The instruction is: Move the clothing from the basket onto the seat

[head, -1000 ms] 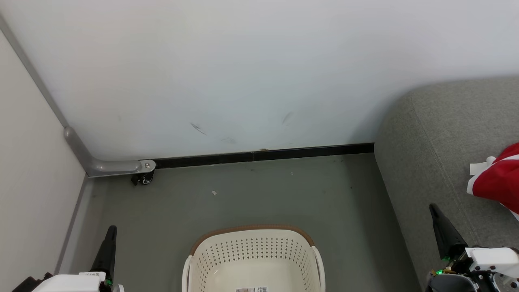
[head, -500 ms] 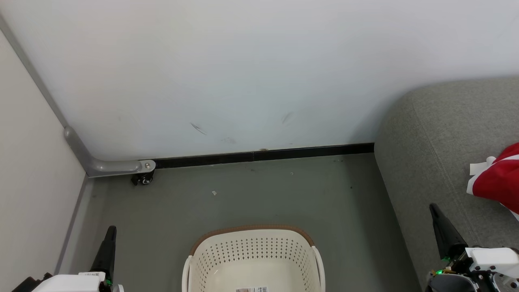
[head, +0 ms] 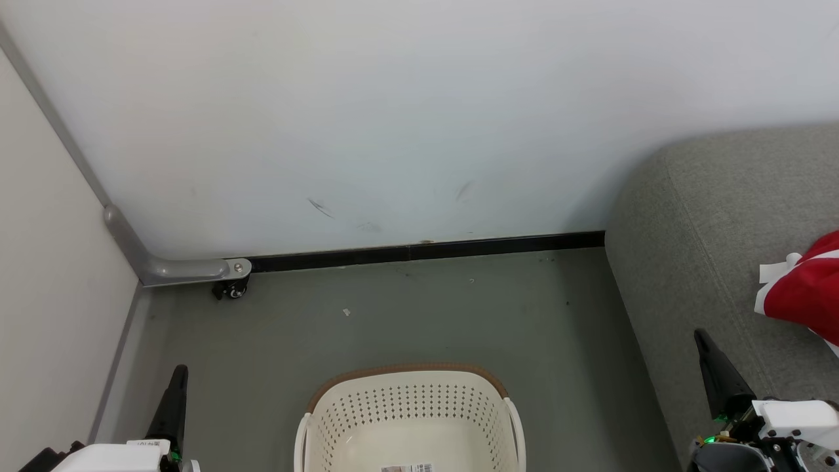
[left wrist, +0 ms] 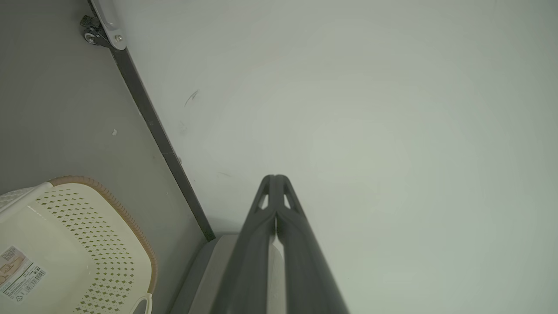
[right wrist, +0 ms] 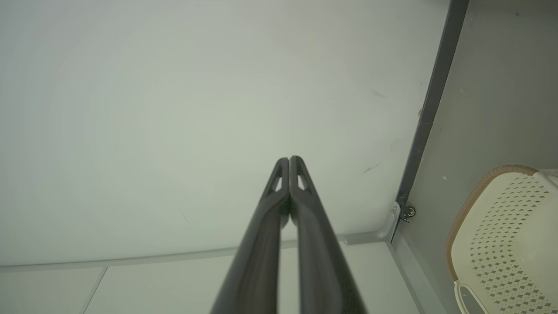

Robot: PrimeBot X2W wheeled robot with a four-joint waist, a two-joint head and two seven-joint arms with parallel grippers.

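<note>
Left gripper (head: 178, 375): fingers pressed together, nothing gripped, base cut off by the frame edge. To its right, basket (head: 406, 369) on the floor, near half cropped, label (head: 406, 468) inside unreadable. Further right, right gripper (head: 701, 337): closed too, bare, seen against the seat (head: 695, 210) edge. Up and right of it, clothing (head: 806, 292) lying on the seat, mostly cut off.

Clothing (head: 807, 292) and basket (head: 406, 401) partly beyond frame edges
</note>
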